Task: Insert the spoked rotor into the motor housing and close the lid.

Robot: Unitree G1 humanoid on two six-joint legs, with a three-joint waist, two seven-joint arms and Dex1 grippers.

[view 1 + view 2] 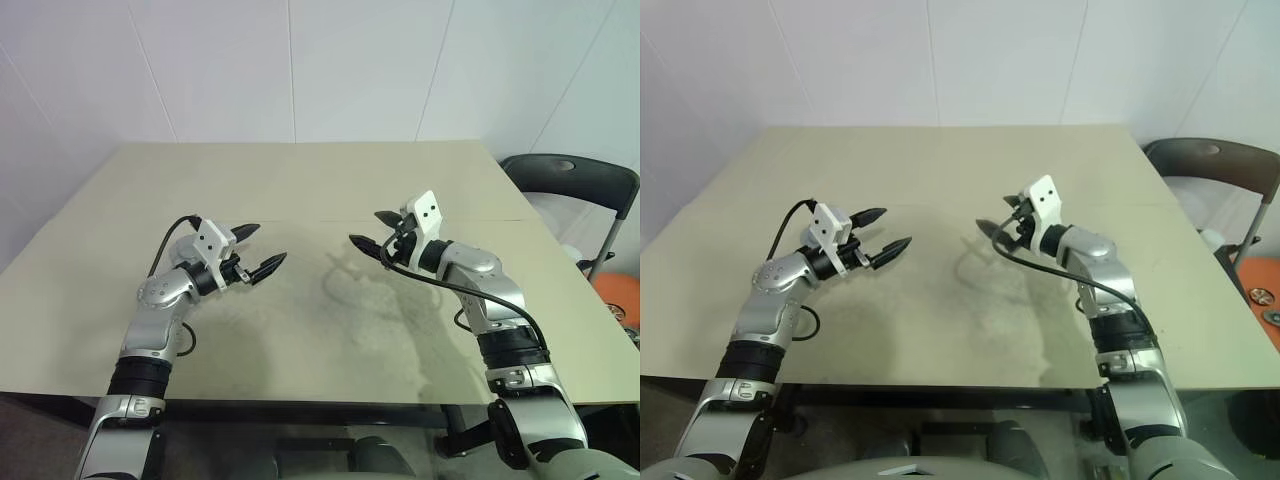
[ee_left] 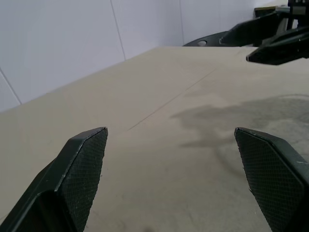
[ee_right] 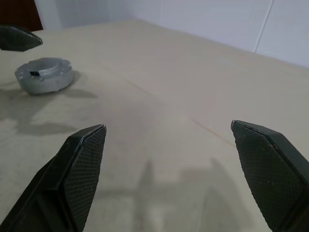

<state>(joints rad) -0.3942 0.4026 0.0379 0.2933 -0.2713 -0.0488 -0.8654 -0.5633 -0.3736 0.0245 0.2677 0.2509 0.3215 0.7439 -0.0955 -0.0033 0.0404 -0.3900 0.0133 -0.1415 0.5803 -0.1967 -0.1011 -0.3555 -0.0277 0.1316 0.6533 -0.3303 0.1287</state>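
A low round silver-grey part lies on the beige table, seen in the right wrist view. I cannot tell whether it is the motor housing or the spoked rotor, and no lid can be made out. One fingertip of the left gripper hangs just above and beside this part. My left gripper hovers open over the table's left half with nothing between its fingers. My right gripper hovers open over the right half, facing the left one across a gap, also empty.
A thin seam crosses the tabletop between the two grippers. A black chair stands off the table's far right corner, with an orange object below it. White walls close the back.
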